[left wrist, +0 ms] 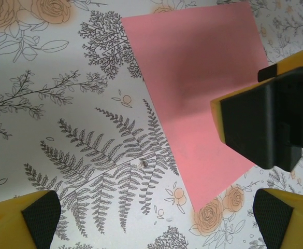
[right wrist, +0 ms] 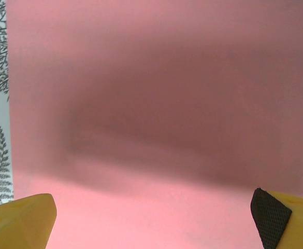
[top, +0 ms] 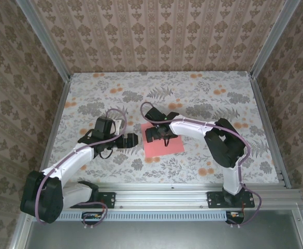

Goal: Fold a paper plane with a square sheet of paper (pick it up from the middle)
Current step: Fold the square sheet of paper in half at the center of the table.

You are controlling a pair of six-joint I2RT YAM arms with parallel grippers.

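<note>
The square sheet of paper (top: 168, 146) lies flat on the flower-print tablecloth in front of the arms, salmon pink and with no fold in it. My right gripper (top: 155, 136) hangs low over the sheet's left part, open, nothing between its fingers. In the right wrist view the sheet (right wrist: 161, 93) spreads under the open gripper (right wrist: 154, 220), shaded by it. My left gripper (top: 132, 140) stands open just left of the sheet, over bare cloth. The left wrist view has the sheet (left wrist: 198, 88) ahead of that gripper (left wrist: 159, 223), with the right gripper's fingers (left wrist: 265, 122) above the sheet.
The table (top: 89, 98) is covered in grey fern and orange flower prints. Patterned walls close it on the left, back and right. A metal rail (top: 161, 191) carries both arm bases along the near edge.
</note>
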